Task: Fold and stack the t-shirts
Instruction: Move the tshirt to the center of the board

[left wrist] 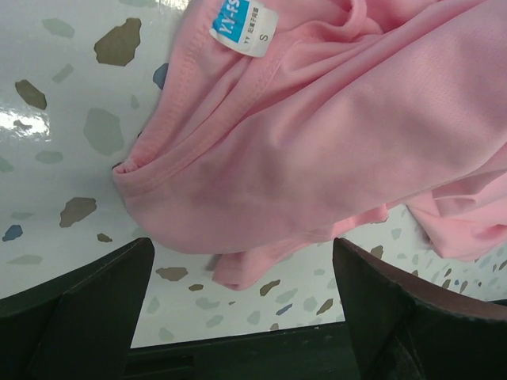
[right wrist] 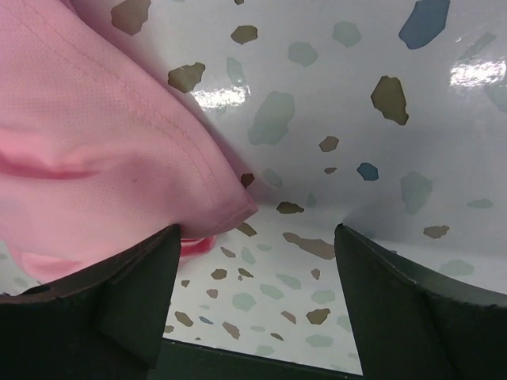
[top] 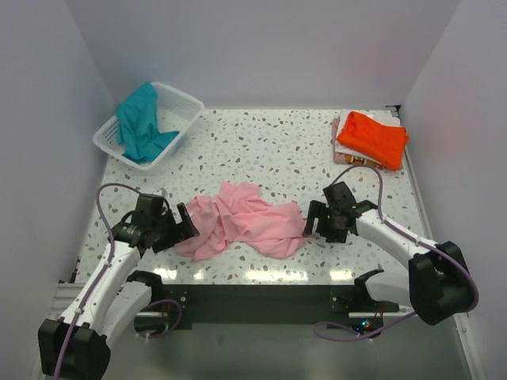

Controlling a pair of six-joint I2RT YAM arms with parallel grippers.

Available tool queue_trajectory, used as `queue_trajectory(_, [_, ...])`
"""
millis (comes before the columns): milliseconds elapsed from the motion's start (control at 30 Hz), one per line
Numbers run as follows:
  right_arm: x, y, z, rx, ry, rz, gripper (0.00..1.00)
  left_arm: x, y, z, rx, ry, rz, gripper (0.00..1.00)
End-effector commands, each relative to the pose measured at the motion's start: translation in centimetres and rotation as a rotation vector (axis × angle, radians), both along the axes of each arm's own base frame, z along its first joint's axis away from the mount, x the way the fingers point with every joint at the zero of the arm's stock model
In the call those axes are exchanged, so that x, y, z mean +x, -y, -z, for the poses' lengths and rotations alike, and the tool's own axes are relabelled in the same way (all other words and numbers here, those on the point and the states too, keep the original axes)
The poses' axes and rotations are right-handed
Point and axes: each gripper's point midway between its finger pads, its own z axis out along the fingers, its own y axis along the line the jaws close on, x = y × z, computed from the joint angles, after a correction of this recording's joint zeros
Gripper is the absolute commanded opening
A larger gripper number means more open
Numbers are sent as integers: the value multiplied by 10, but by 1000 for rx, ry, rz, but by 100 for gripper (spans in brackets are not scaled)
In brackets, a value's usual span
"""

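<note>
A light pink t-shirt (top: 242,220) lies crumpled near the table's front middle. My left gripper (top: 187,226) is at its left edge and stands open. In the left wrist view the collar with its size label (left wrist: 244,28) and the pink t-shirt (left wrist: 317,134) fill the top, and a small fold reaches down between the fingers (left wrist: 79,309). My right gripper (top: 311,223) is open at the shirt's right edge. A hemmed corner of the pink t-shirt (right wrist: 111,158) rests against its left finger (right wrist: 103,301). The orange t-shirt (top: 372,138) lies folded at the back right. The teal t-shirt (top: 141,127) hangs in the basket.
A white lattice basket (top: 107,144) stands at the back left and holds the teal shirt. Pale folded cloth (top: 339,128) shows under the orange shirt. White walls close in the left, back and right sides. The speckled tabletop (top: 269,150) lies between the shirts.
</note>
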Motion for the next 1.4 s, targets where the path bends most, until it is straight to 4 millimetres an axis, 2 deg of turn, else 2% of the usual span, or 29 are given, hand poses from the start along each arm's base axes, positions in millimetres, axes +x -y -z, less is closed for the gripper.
queue_trajectory(0, [4, -12, 5, 58, 0, 7, 81, 10, 10, 0, -50, 39, -12, 100])
queue_trajectory(100, [4, -14, 8, 63, -8, 9, 74, 12, 15, 2, -85, 39, -22, 100])
queue_trajectory(167, [4, -14, 8, 65, -7, 5, 65, 19, 20, 1, -109, 56, -23, 100])
queue_trajectory(267, [4, -18, 10, 79, -12, -1, 59, 26, 29, 3, -133, 51, 4, 100])
queue_trajectory(433, [2, -20, 17, 82, -42, -23, 48, 35, 38, 15, -145, 31, 40, 100])
queue_trajectory(667, [3, -23, 20, 75, -63, -64, 24, 47, 48, 29, -153, 15, 86, 100])
queue_trajectory(700, [9, -23, 16, 72, -49, -69, 14, 51, 50, 31, -150, 13, 94, 100])
queue_trajectory(800, [18, -21, 6, 35, -31, -74, 1, 65, 56, 34, -148, 8, 110, 100])
queue_trajectory(867, [23, -15, -1, 0, -26, -64, 0, 75, 62, 34, -145, 15, 130, 100])
queue_trajectory(933, [34, -13, -16, -23, 6, -65, 0, 94, 72, 35, -144, 15, 153, 100])
queue_trajectory(967, [39, -11, -21, -44, 23, -59, 0, 111, 79, 36, -136, 15, 174, 100])
queue_trajectory(1000, [50, -13, -35, -48, 62, -62, 0, 119, 88, 35, -128, 20, 199, 100])
queue_trajectory(1033, [53, -10, -43, -60, 70, -58, 0, 129, 93, 33, -120, 21, 218, 100])
queue_trajectory(1067, [56, -11, -51, -57, 82, -60, 0, 158, 105, 11, -113, 91, 250, 100])
queue_trajectory(1100, [70, -9, -66, -78, 134, -43, 0, 163, 113, 19, -82, 53, 274, 100])
queue_trajectory(1133, [72, -7, -75, -89, 148, -38, 0, 196, 123, -1, -57, 116, 297, 100])
queue_trajectory(1233, [85, 0, -99, -119, 211, -5, 0, 221, 138, -30, -12, 154, 338, 100])
queue_trajectory(1267, [87, 1, -104, -124, 222, 0, 0, 241, 145, -55, -6, 217, 347, 100])
queue_trajectory(1333, [91, 7, -112, -146, 246, 26, 0, 247, 141, -71, 30, 232, 340, 100])
queue_trajectory(1367, [92, 9, -113, -153, 251, 34, 0, 249, 139, -86, 47, 270, 342, 100])
